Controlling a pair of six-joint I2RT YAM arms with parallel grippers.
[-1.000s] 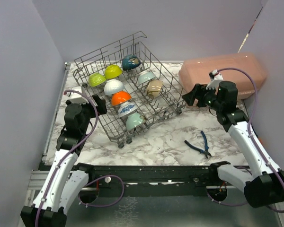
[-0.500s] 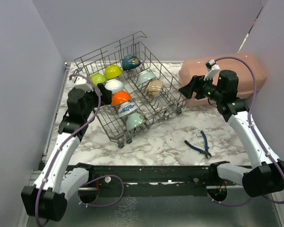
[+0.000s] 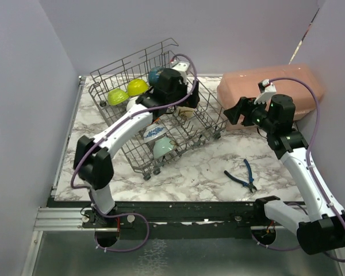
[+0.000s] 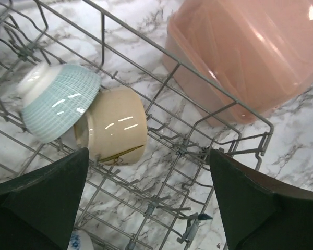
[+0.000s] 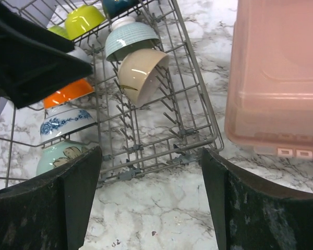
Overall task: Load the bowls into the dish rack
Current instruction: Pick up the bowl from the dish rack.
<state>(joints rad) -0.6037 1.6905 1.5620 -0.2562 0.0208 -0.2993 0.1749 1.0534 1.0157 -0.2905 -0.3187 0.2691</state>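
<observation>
The grey wire dish rack (image 3: 129,152) stands at the back left and holds several bowls. In the top view I see lime (image 3: 116,96), yellow-lime (image 3: 137,87), dark blue (image 3: 155,75), blue-patterned (image 3: 154,133) and pale teal (image 3: 163,146) bowls. My left gripper (image 3: 187,103) is open and empty over the rack's right side. Its wrist view shows the ribbed teal bowl (image 4: 60,101) and the beige bowl (image 4: 115,125) lying among the tines. My right gripper (image 3: 236,111) is open and empty, just right of the rack. Its view shows the orange bowl (image 5: 68,92) and the beige bowl (image 5: 141,75).
A pink lidded box (image 3: 273,86) lies at the back right, close behind my right gripper. Blue-handled pliers (image 3: 241,175) lie on the marble top at the front right. Grey walls close in the left, back and right.
My left arm has swung from the rack's left side up and over the rack to its right part. My right gripper has shifted only slightly beside the pink box.
</observation>
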